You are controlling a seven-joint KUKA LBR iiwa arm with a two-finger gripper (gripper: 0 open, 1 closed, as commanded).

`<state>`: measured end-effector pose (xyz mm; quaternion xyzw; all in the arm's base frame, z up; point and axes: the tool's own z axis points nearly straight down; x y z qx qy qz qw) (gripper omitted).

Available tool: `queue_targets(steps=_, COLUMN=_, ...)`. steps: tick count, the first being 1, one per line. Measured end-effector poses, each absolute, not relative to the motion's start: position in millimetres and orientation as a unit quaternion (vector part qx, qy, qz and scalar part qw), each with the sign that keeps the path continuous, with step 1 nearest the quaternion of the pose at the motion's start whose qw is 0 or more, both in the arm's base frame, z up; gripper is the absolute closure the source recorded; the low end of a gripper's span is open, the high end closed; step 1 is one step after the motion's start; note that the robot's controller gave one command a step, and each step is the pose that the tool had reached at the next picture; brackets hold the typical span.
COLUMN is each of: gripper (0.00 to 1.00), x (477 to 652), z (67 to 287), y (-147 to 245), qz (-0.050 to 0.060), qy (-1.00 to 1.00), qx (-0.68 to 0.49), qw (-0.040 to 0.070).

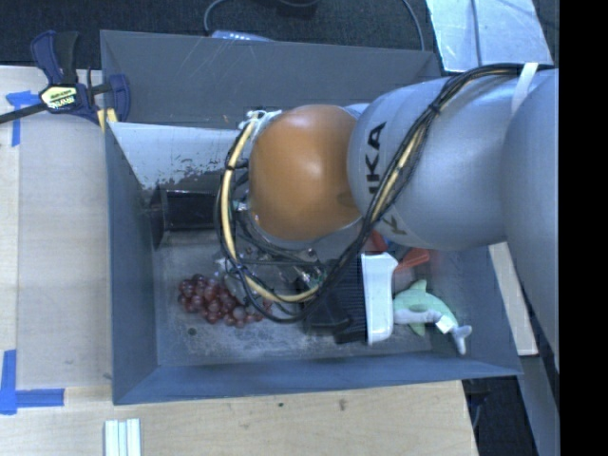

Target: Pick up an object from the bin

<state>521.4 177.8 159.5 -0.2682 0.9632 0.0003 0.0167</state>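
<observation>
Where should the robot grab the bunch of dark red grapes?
Probably from straight above, pinching across the lumpy bunch of dark red grapes near its left end. It lies flat and low on the grey metal bin's floor, and its right end is crowded by the arm's cables.

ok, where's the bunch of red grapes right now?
Camera view: grapes lie lower left on the bin floor, below the black box, left of the white brush.

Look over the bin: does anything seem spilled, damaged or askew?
Dark specks dot the bin's pale back wall above the black box, like scuffs or chipped paint. Nothing else stands out.
</observation>
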Motion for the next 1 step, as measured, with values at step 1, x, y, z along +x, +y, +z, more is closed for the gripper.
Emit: queue_targets(steps=1, gripper=1.0, x=518.6, z=126.7, y=181.4, qz=0.0, qy=0.963, qx=-0.27, qw=0.008)
